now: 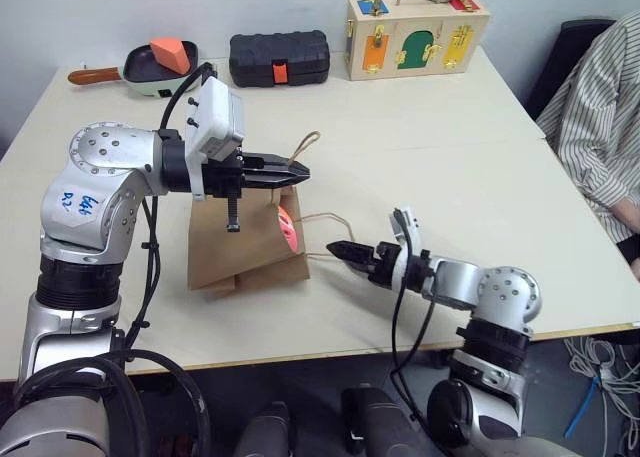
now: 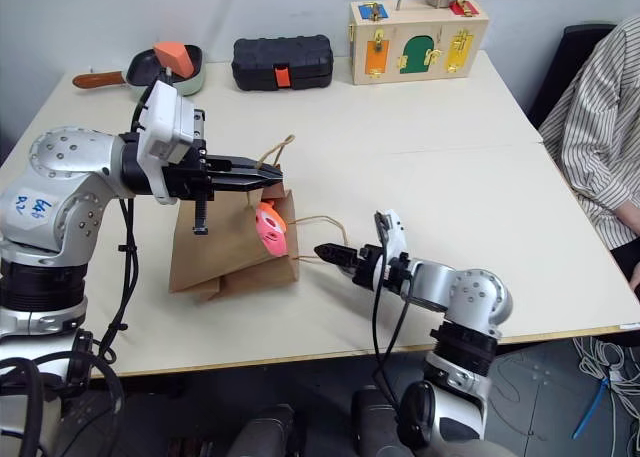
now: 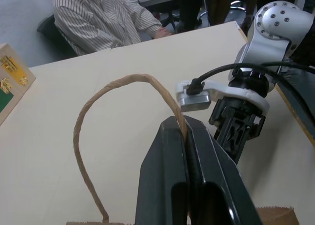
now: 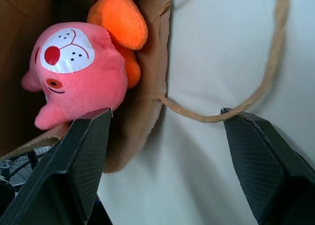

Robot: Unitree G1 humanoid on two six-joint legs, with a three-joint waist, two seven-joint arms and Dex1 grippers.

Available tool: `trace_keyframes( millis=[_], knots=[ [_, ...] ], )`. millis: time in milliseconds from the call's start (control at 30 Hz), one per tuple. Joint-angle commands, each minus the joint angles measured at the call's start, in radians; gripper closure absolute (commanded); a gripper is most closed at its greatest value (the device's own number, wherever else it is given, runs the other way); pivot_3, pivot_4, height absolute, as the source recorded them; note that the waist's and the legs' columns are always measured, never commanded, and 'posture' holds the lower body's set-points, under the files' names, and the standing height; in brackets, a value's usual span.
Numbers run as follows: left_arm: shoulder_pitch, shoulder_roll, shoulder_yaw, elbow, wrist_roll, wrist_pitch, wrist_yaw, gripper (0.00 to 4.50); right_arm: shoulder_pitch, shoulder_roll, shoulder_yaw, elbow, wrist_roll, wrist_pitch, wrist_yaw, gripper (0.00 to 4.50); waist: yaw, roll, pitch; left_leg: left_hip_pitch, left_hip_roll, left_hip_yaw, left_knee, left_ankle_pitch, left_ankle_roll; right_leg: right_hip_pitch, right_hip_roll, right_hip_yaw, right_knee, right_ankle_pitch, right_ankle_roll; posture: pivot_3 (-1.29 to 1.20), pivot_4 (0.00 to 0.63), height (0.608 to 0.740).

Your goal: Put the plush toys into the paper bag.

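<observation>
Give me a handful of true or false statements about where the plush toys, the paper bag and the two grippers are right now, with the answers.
1. The left gripper is shut on a cord handle of the paper bag. True.
2. The right gripper holds the pink plush toy. False: its jaws stand open and hold nothing; the toy sits in the bag's mouth.
3. The orange plush toy lies in the bag, next to the pink one. True.
4. The bag stands at the far table edge beside the black case. False: it is near the front, between the two arms.
5. A person in a striped shirt sits at the table's right. True.
</observation>
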Motion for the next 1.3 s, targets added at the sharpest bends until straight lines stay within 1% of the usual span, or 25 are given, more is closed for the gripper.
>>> trace_keyframes(
  millis=[33,133,200,267,300,333,400,467,600,700,833,933,1000,1033,1067,1100,1300],
  knots=[
    [-0.007,0.015,0.022,-0.034,-0.016,-0.001,0.006,4.50,0.010,-0.012,0.060,0.032,-0.043,-0.074,-0.005,1.47,-0.002,0.000,0.000,0.000,0.000,0.000,0.000,0.000,0.000,0.000,0.000,0.000,0.000,0.000,0.000,0.00,0.150,0.740],
    [-0.002,0.019,0.025,-0.039,-0.017,0.003,0.009,4.50,0.027,-0.052,0.111,0.003,-0.047,-0.136,0.028,2.51,-0.002,0.000,0.000,0.000,0.000,0.000,0.000,0.000,0.000,0.000,0.000,0.000,0.000,0.000,0.000,0.00,0.150,0.740],
    [0.003,0.023,0.030,-0.042,-0.017,0.005,0.010,4.50,0.041,-0.083,0.142,-0.037,-0.038,-0.175,0.062,3.33,-0.002,0.000,0.000,0.000,0.000,0.000,0.000,0.000,0.000,0.000,0.000,0.000,0.000,0.000,0.000,0.00,0.150,0.740],
    [0.008,0.024,0.032,-0.043,-0.018,0.006,0.015,4.50,0.050,-0.109,0.163,-0.067,-0.034,-0.216,0.082,4.03,0.001,0.000,0.000,0.000,0.000,0.000,0.000,0.000,0.000,0.000,0.000,0.000,0.000,0.000,0.000,0.00,0.150,0.740],
    [0.009,0.024,0.033,-0.044,-0.019,0.007,0.017,4.50,0.045,-0.106,0.146,-0.067,-0.025,-0.222,0.072,4.32,0.003,0.000,0.000,0.000,0.000,0.000,0.000,0.000,0.000,0.000,0.000,0.000,0.000,0.000,0.000,0.00,0.150,0.740],
    [0.010,0.024,0.034,-0.044,-0.020,0.007,0.018,4.50,0.036,-0.100,0.126,-0.059,-0.015,-0.228,0.063,4.41,0.004,0.000,0.000,0.000,-0.001,-0.001,0.000,0.000,0.000,0.000,-0.001,0.000,0.000,0.000,0.000,0.00,0.150,0.740],
    [0.012,0.023,0.034,-0.046,-0.022,0.007,0.021,4.50,0.016,-0.086,0.079,-0.034,0.009,-0.227,0.039,4.41,0.004,0.000,0.000,0.000,-0.001,0.000,0.000,0.000,0.000,0.000,-0.001,0.000,0.000,0.000,0.000,0.00,0.150,0.740],
    [0.014,0.021,0.033,-0.046,-0.022,0.005,0.023,4.50,0.006,-0.087,0.066,-0.013,0.012,-0.222,0.029,4.41,0.003,0.000,0.000,0.000,-0.001,0.000,0.000,0.000,0.000,0.000,-0.001,0.000,0.000,0.000,0.000,0.00,0.150,0.740],
    [0.008,0.018,0.029,-0.036,-0.019,-0.001,0.021,4.50,0.016,-0.099,0.095,0.002,-0.016,-0.249,0.017,4.41,-0.001,0.000,0.000,0.000,0.000,0.000,0.000,0.000,0.000,0.000,0.000,0.000,0.000,0.000,0.000,0.00,0.150,0.740],
    [0.002,0.014,0.026,-0.028,-0.017,-0.005,0.019,4.50,-0.004,-0.086,0.066,0.044,-0.008,-0.240,-0.017,4.41,-0.001,0.000,0.000,0.000,0.000,0.000,-0.001,0.000,0.000,0.000,0.000,0.000,0.000,0.000,0.000,0.00,0.150,0.740],
    [0.001,0.014,0.024,-0.025,-0.015,-0.008,0.018,4.50,-0.006,-0.089,0.075,0.067,-0.021,-0.248,-0.040,4.41,0.000,0.000,0.000,0.000,0.000,0.000,0.000,0.000,0.000,0.000,0.000,0.000,0.000,0.000,0.000,0.00,0.150,0.740],
    [0.000,0.015,0.025,-0.024,-0.014,-0.009,0.018,4.50,-0.005,-0.068,0.055,0.071,0.000,-0.212,-0.067,3.81,0.000,0.000,0.000,0.000,0.000,0.000,0.000,0.000,0.000,0.000,0.000,0.000,0.000,0.000,0.000,0.00,0.150,0.740],
    [0.000,0.017,0.026,-0.024,-0.014,-0.009,0.018,4.50,-0.013,-0.045,0.031,0.079,0.013,-0.202,-0.093,3.20,-0.001,0.000,0.000,0.000,0.000,0.000,0.000,0.000,0.000,0.000,0.000,0.000,0.000,0.000,0.000,0.00,0.150,0.740],
    [0.001,0.018,0.027,-0.026,-0.014,-0.009,0.018,4.50,-0.020,-0.034,0.017,0.090,0.013,-0.206,-0.108,2.77,-0.002,0.000,0.000,0.000,0.000,0.000,-0.001,0.000,0.000,0.000,0.000,0.000,0.000,0.000,0.000,0.00,0.150,0.740],
    [0.000,0.018,0.027,-0.025,-0.013,-0.010,0.018,4.50,-0.026,-0.027,0.006,0.100,0.013,-0.210,-0.119,2.59,-0.004,0.000,0.000,0.000,0.000,0.000,-0.001,0.000,0.000,0.000,0.000,0.000,0.000,0.000,0.000,0.00,0.150,0.740],
    [0.000,0.019,0.027,-0.025,-0.012,-0.010,0.018,4.50,-0.032,-0.023,-0.002,0.108,0.015,-0.213,-0.127,2.28,-0.006,0.000,0.000,0.000,0.000,0.000,-0.001,0.000,0.000,0.000,0.000,0.000,0.000,0.000,0.000,0.00,0.150,0.740],
    [-0.001,0.025,0.028,-0.022,-0.009,-0.014,0.015,4.50,-0.076,0.004,-0.042,0.158,0.046,-0.226,-0.153,2.28,-0.004,0.000,0.000,0.000,0.000,0.000,-0.001,0.000,0.000,0.000,0.000,0.000,0.000,0.000,0.000,0.00,0.150,0.740]
  ],
)
